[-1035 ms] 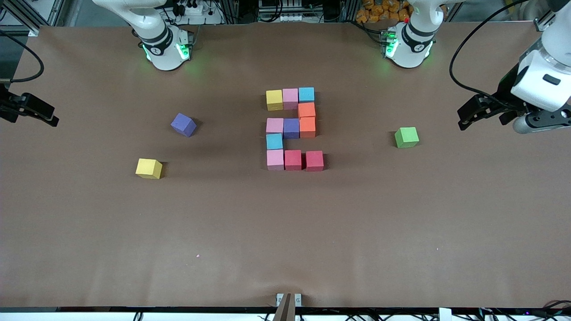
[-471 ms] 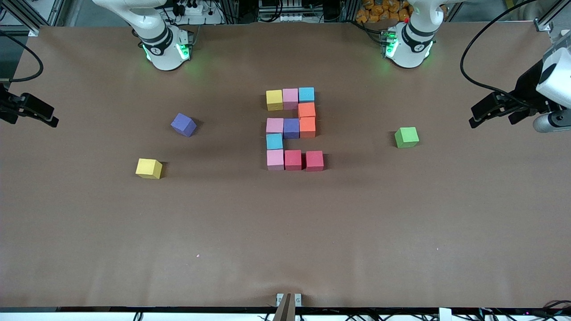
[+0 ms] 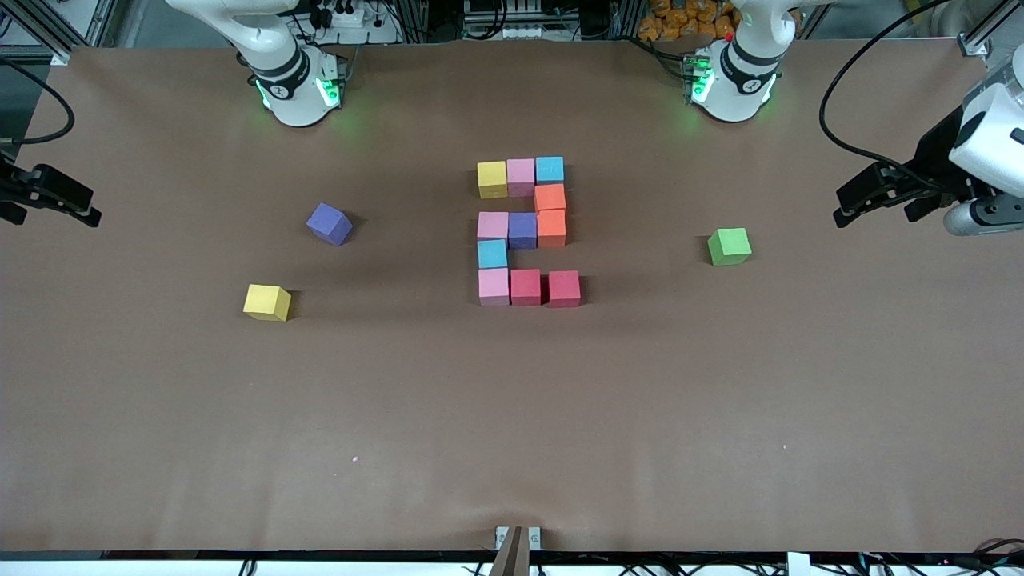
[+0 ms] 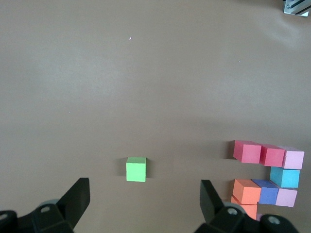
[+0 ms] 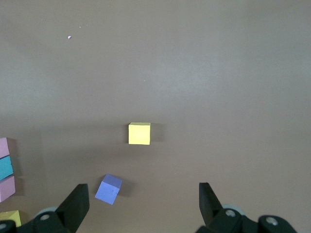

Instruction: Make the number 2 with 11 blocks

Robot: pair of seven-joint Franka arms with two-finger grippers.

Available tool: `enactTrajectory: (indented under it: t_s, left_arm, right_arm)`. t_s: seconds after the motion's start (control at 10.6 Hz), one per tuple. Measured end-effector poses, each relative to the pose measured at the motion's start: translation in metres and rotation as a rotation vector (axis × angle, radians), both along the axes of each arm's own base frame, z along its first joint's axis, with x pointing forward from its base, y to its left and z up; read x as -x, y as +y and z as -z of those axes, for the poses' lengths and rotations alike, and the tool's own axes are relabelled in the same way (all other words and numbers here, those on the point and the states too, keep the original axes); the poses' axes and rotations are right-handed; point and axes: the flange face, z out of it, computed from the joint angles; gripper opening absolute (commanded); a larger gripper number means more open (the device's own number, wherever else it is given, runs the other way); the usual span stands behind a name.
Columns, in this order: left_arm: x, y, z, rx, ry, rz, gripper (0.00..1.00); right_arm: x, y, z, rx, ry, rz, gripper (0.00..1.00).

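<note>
Front view shows the brown table (image 3: 512, 416) with both arms drawn back to its ends. The left gripper (image 3: 876, 200) hangs over the left arm's end of the table, its fingers spread wide and holding nothing. The right gripper (image 3: 60, 200) hangs over the right arm's end, likewise open-handed and empty.

At mid-table the blocks (image 3: 524, 230) lie packed in a figure 2 of eleven cubes: yellow, pink and light blue in the row farthest from the front camera, two orange below the blue, pink and purple beside the lower orange, one light blue, then pink and two red in the nearest row.

Apart from the figure lie three single cubes: a green cube (image 3: 729, 246) toward the left arm's end, a loose purple cube (image 3: 329, 223) turned askew, and a loose yellow cube (image 3: 267, 302) nearer the front camera, both toward the right arm's end.
</note>
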Motion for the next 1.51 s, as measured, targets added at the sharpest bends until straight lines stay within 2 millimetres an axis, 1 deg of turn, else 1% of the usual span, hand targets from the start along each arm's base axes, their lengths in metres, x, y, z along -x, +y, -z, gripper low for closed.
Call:
enactTrajectory:
  t_s: [1.04,1.51]
  left_arm:
    - [0.0024,0.0015,-0.0004,-0.003,0.012,-0.002,1.0]
    - [0.0073,0.0065,0.0037,-0.045,0.055,-0.004,1.0]
  right_arm:
    - [-0.0019,0.0012,0.0023,-0.004,0.0,-0.005,1.0]
    - [-0.0022,0.0025,0.0028,-0.004,0.001,-0.008,1.0]
